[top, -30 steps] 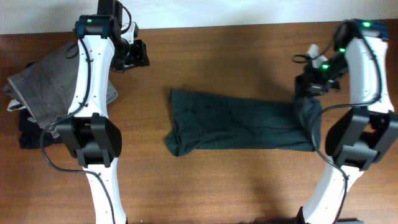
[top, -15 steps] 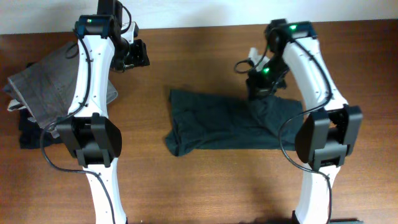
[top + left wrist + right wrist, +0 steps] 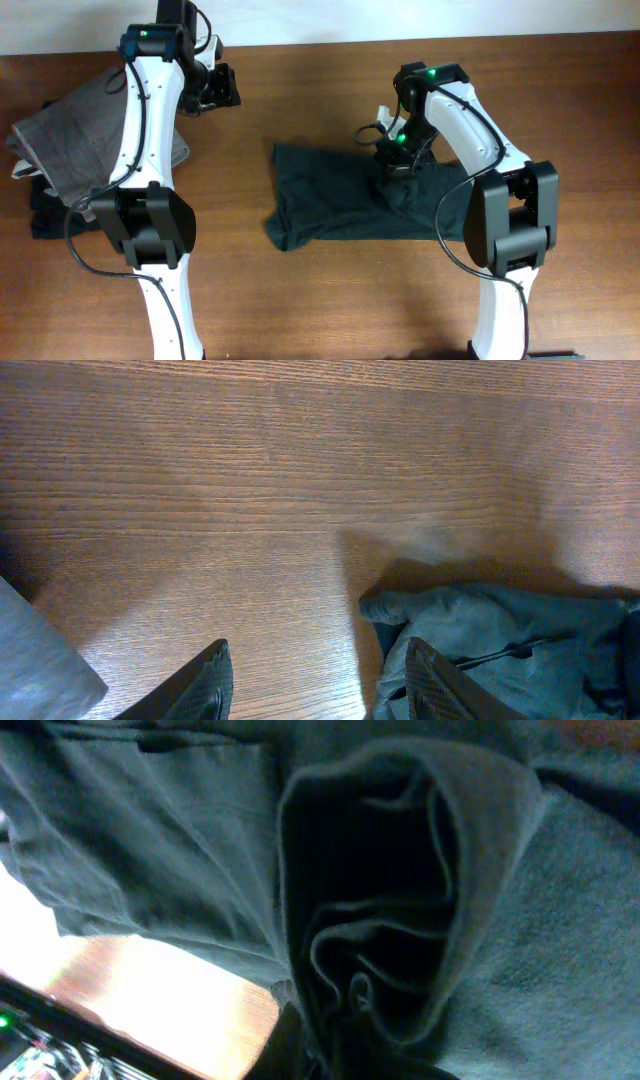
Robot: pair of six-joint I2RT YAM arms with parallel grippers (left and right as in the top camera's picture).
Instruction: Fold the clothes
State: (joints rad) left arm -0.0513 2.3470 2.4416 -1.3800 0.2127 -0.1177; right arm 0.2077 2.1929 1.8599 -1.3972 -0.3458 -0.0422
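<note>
The clothes are a dark charcoal T-shirt lying in a long strip across the table's middle, plain side up, no lettering showing. My right gripper is just starting to open on the shirt's right end and holds it bunched over the strip's middle. In the right wrist view the pinched fold hangs in a dark loop in front of the fingers. My left gripper is open and empty over bare wood at the back left. An edge of the shirt shows beside its right finger.
A grey folded garment lies on a black one at the left edge. The table's back edge meets a white wall. Both arm bases stand at the front.
My right gripper has carried the shirt's right end leftward, from the far right to over the strip's middle. The strip is now shorter on the right. The left arm has not moved.
</note>
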